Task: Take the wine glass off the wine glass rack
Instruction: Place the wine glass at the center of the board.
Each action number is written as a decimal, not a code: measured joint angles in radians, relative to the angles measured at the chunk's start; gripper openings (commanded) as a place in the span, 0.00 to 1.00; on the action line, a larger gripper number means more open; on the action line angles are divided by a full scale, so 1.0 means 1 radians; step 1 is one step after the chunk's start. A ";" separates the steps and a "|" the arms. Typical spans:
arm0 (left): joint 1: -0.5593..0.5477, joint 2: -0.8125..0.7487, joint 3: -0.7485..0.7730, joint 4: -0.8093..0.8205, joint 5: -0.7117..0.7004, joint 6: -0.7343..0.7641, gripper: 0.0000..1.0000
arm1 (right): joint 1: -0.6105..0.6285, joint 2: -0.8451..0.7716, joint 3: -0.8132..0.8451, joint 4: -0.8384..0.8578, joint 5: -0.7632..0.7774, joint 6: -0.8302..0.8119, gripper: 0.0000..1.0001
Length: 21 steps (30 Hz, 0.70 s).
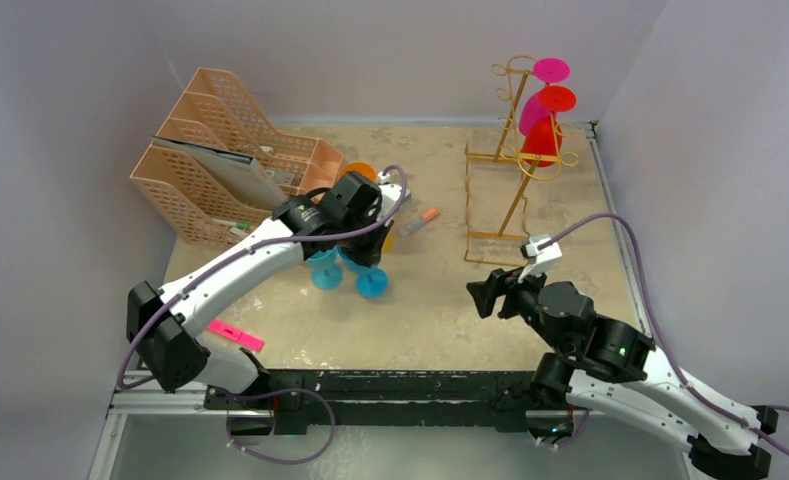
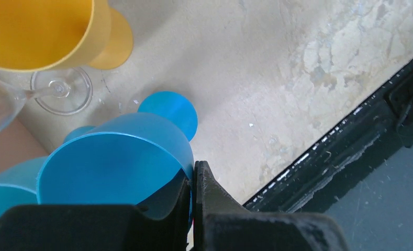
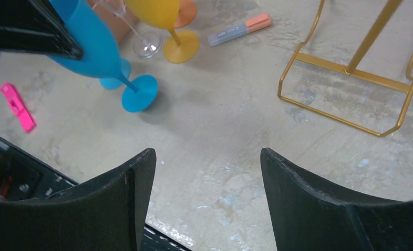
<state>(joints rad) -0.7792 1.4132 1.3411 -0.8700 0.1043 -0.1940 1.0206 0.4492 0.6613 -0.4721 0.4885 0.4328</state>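
Judging by their matte colour, we took the glasses for light, stiff plastic, smooth enough to slip, and best pinched across the bowl's rim or on the stem near the foot. Two that we could make out hung foot-up on the rack (image 3: pixel 352 69) at the far right of the tabletop (image 1: pixel 440 320): a magenta glass (image 1: pixel 533 108) and a red glass (image 1: pixel 542 140) below it. The right jaws stood wide apart and empty, well above bare tabletop just in front of the rack's base, the hung glasses well beyond and above them. The left jaws were clamped on the rim of a blue glass (image 2: pixel 115 162), tilted and off the rack, beside a second blue glass (image 1: pixel 324 272). Whether its foot touched down we could not tell.
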 measured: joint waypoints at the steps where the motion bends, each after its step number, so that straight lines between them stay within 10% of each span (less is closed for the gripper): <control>1: 0.000 0.011 0.000 0.010 -0.008 0.003 0.00 | 0.000 -0.016 -0.002 -0.008 0.010 0.023 0.75; 21: 0.000 0.142 0.026 0.041 -0.138 0.094 0.00 | -0.002 -0.087 -0.003 -0.104 0.105 0.176 0.75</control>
<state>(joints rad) -0.7792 1.5555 1.3674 -0.8288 -0.0338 -0.0998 1.0187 0.3618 0.6579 -0.5758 0.5930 0.6090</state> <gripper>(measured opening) 0.010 0.751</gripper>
